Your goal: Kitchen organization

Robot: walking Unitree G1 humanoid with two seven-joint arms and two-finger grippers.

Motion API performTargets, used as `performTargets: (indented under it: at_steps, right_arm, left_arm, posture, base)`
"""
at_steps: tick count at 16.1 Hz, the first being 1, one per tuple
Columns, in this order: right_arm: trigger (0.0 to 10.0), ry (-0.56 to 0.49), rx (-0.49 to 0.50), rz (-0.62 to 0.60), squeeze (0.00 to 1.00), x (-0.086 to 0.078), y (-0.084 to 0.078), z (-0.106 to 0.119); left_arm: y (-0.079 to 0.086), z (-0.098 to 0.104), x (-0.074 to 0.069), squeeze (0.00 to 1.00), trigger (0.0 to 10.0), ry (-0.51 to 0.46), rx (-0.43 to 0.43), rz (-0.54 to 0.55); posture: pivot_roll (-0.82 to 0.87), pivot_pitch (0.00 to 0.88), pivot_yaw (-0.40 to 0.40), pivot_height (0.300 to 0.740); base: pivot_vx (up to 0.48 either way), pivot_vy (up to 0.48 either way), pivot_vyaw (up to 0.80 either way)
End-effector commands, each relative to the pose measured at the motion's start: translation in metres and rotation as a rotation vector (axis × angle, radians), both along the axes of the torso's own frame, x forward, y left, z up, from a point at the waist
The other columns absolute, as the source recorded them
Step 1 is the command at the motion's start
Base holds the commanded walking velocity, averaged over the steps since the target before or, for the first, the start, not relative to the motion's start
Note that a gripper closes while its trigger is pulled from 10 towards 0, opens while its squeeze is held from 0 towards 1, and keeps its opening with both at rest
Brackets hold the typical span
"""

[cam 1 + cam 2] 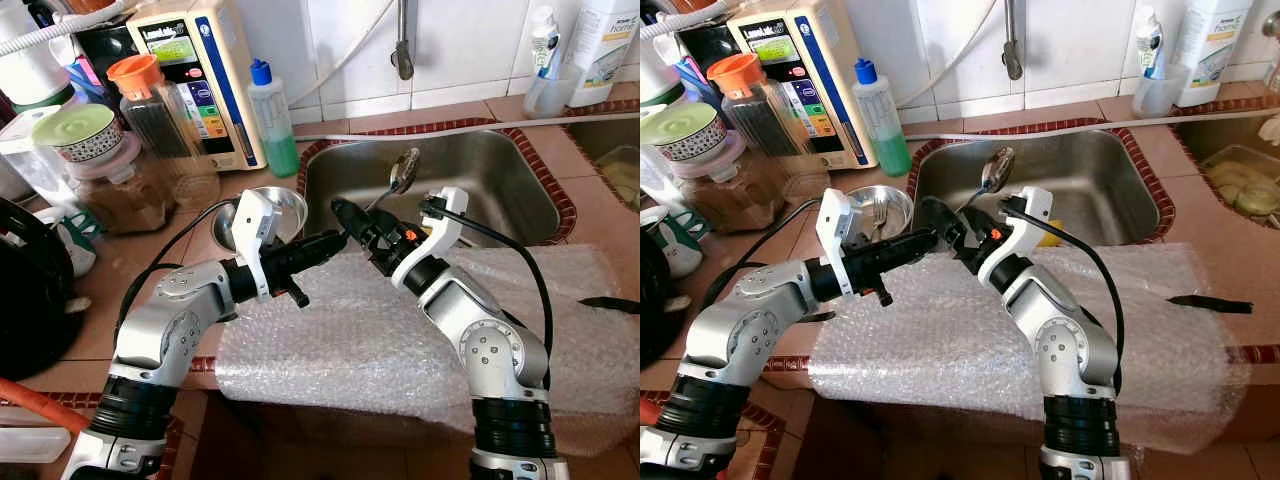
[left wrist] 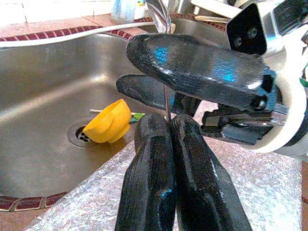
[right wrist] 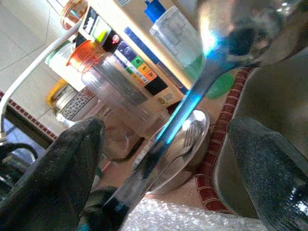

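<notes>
Pinching only the thin handle end, the left gripper (image 2: 166, 126) holds the spoon (image 1: 403, 172) above the sink (image 1: 520, 195); the right gripper (image 1: 345, 212) is spread open, so the spoon may pivot or slip.

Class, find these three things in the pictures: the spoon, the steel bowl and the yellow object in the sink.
spoon (image 1: 405, 170): left eye view, on its bowl end.
steel bowl (image 1: 896, 199): right eye view, on its inner wall.
yellow object (image 2: 111, 122): left wrist view, on its rounded side.
</notes>
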State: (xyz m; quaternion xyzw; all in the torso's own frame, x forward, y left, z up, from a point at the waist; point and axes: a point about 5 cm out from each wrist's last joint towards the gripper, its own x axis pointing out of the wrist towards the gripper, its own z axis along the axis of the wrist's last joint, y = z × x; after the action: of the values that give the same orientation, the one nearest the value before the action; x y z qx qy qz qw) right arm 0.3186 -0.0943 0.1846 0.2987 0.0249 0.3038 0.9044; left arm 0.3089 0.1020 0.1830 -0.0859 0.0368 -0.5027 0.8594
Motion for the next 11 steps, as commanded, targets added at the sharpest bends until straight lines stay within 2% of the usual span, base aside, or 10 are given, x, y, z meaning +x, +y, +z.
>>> performTargets:
  at_steps: [1,3,4,6,7,11]
  right_arm:
    - [10.0,-0.017,0.002,-0.023,0.00,0.006,0.000,0.005]
    - [10.0,-0.042,-0.002,-0.067,0.00,0.013,-0.006,0.010]
    - [7.6,-0.052,0.002,-0.075,0.00,0.017,-0.007,0.014]
    - [0.0,-0.055,0.019,-0.101,0.00,0.023,-0.010,0.019]
    - [0.0,-0.049,0.047,-0.116,0.00,0.027,-0.012,0.020]
    - [0.0,-0.045,0.049,-0.116,0.00,0.027,-0.010,0.019]
  left_arm:
    - [0.003,0.006,-0.002,0.00,0.0,-0.019,0.000,-0.015]
    - [0.001,0.004,-0.004,0.00,0.0,-0.010,0.006,-0.032]
    - [0.000,0.003,-0.005,0.00,0.0,-0.008,0.012,-0.040]
    - [0.000,0.002,-0.006,0.00,0.0,-0.005,0.013,-0.042]
    - [0.000,0.001,-0.007,0.00,0.0,-0.002,0.016,-0.041]
    - [0.002,0.000,-0.006,0.00,0.0,-0.002,0.023,-0.023]
  posture:
    - [-0.29,0.077,0.207,0.740]
    - [-0.29,0.077,0.207,0.740]
    - [-0.29,0.078,0.207,0.740]
    - [-0.28,0.080,0.206,0.740]
    - [-0.28,0.081,0.206,0.740]
    - [-0.28,0.084,0.206,0.740]
  base:
    - [0.000,0.000,0.00]
    - [0.000,0.000,0.00]
    - [0.000,0.000,0.00]
    - [0.000,0.000,0.00]
    - [0.000,0.000,0.00]
    - [0.000,0.000,0.00]
